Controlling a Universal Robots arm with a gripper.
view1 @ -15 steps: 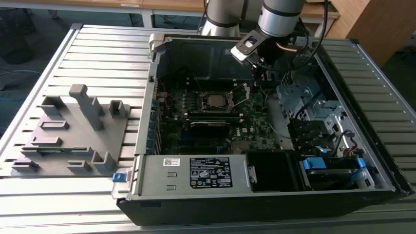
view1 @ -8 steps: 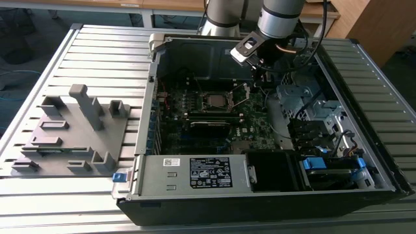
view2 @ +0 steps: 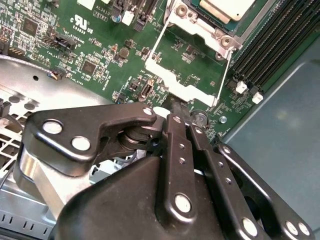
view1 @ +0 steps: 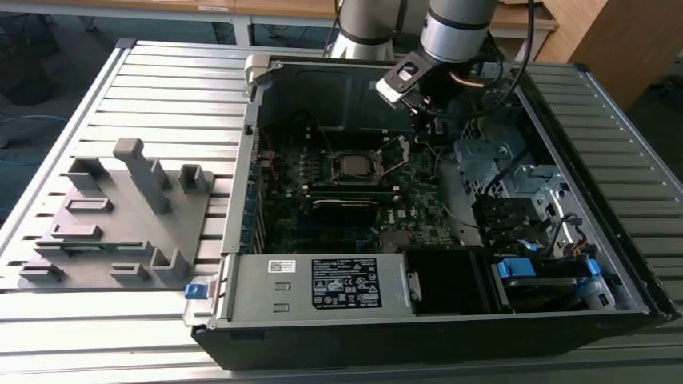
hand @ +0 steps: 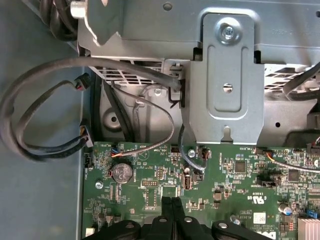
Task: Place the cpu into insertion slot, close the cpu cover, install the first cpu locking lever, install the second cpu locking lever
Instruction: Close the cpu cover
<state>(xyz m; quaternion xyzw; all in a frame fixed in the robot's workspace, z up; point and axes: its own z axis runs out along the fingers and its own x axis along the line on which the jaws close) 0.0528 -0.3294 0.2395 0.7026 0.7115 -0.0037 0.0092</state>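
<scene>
The cpu [view1: 353, 166] [view2: 227, 7], a dull silver square, lies in the insertion slot [view1: 332, 164] on the green motherboard inside the open computer case. The cpu cover [view1: 397, 154] [view2: 162, 67], a thin silver frame with a cut-out centre, stands swung open off the exterior view's right side of the slot. My gripper [view1: 425, 132] [view2: 175, 105] [hand: 170, 200] hangs just beyond the cover's free edge. Its black fingers [hand: 176, 207] are pressed together with nothing between them. The tips sit at or very near the cover's edge, low over the board.
A metal drive cage [view1: 501, 160] [hand: 227, 75] and black cables [hand: 45, 100] crowd the gripper's side of the case. Memory slots [view2: 270, 50] run beside the socket. A power supply [view1: 320, 284] fills the case's front. A grey fixture tray [view1: 117, 216] sits outside on the slatted table.
</scene>
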